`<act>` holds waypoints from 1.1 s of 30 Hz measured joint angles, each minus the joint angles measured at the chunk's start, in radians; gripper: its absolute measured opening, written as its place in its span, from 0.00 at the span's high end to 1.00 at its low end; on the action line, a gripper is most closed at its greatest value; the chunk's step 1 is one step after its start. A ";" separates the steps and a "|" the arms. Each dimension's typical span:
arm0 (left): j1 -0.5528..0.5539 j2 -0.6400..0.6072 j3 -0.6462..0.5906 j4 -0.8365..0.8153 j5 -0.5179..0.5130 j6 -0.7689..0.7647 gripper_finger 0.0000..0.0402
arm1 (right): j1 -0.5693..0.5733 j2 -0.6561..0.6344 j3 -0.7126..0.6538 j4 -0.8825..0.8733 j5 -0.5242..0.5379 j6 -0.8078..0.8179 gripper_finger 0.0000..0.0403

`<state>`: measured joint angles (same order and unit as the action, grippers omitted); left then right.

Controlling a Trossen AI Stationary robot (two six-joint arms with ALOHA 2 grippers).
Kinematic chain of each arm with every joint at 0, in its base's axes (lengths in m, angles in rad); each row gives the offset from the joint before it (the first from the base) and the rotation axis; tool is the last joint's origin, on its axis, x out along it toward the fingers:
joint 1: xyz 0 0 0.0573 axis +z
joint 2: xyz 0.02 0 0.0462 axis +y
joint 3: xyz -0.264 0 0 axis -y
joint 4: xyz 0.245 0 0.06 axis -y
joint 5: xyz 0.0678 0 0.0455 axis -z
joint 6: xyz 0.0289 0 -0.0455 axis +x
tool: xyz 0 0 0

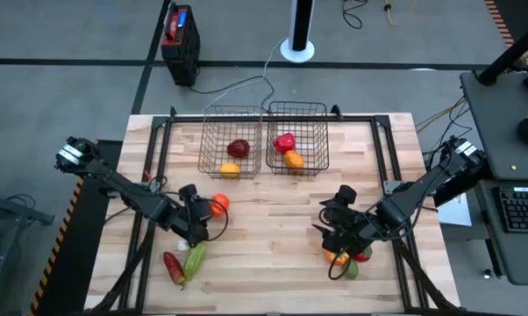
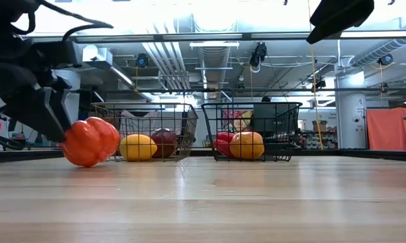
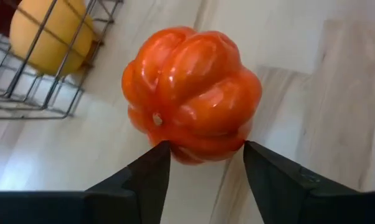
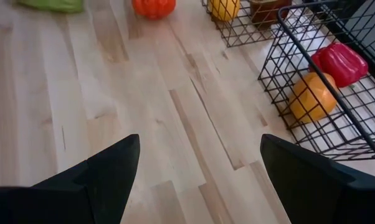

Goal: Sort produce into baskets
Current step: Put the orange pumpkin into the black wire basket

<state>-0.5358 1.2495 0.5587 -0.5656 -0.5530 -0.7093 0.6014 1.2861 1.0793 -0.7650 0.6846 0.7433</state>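
An orange ribbed fruit [image 3: 190, 93] rests on the table by the left basket's near corner; it also shows in the high view [image 1: 218, 204] and the low view [image 2: 88, 142]. My left gripper [image 3: 206, 155] is open, one fingertip at each side of the fruit's near part. The left basket [image 1: 231, 132] holds a dark red piece [image 1: 238, 147] and a yellow one [image 1: 231, 169]. The right basket [image 1: 297, 123] holds a red pepper [image 1: 285, 141] and an orange piece [image 1: 293, 160]. My right gripper [image 4: 200, 180] is open and empty above bare table, right of centre [image 1: 327, 219]. My left gripper comes at the orange fruit steeply downward, from the table's left. Its two fingertips [image 3: 161, 152] stand against the fruit's near lower part [image 3: 194, 146]. I cannot tell whether they touch it. The fruit sits on the table.
A red pepper [image 1: 173, 266], a long green piece [image 1: 194, 257] and a white bulb [image 1: 183, 247] lie near the front left. More produce [image 1: 343, 259] lies under my right arm. A black and red box [image 1: 180, 33] stands on the floor beyond the table.
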 joint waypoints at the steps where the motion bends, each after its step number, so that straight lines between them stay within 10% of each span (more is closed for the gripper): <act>1: 0.000 0.000 0.000 0.006 0.001 0.002 0.55 | 0.000 0.000 -0.003 0.001 0.000 0.000 0.19; 33: -0.010 0.021 -0.004 0.144 0.035 0.013 0.58 | -0.163 0.490 -0.065 1.011 0.070 -0.330 0.19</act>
<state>-0.5458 1.2709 0.5545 -0.4214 -0.5179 -0.6963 0.4381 1.7765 1.0147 0.2464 0.7548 0.4131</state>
